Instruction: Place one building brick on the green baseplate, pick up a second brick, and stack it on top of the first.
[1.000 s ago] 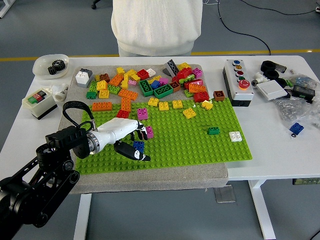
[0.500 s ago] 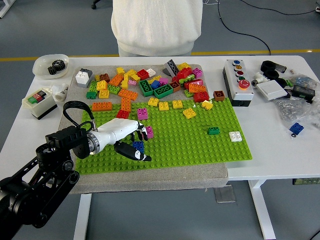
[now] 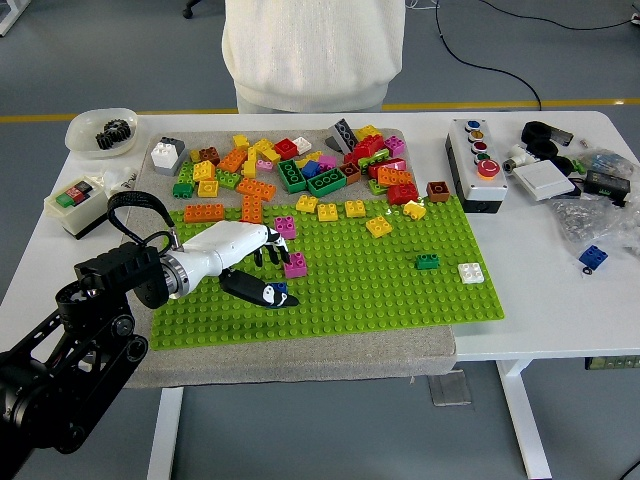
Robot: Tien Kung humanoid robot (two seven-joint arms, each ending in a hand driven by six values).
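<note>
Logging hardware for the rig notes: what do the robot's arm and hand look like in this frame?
Only the left arm shows: black, angular segments, with a black cable loop arching over the wrist. The left hand has a glossy white shell behind a silvery wrist ring; its fingers are dark toward the tips, and the thumb is black with a white tip.

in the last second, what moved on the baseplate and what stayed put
The left hand shifted up and to the left in the head view, toward the far side of the green baseplate. The blue brick that showed between its fingers is now mostly hidden by the thumb, so whether it is held is unclear. The magenta brick, the small green brick, the white brick and the loose pile stayed put.
</note>
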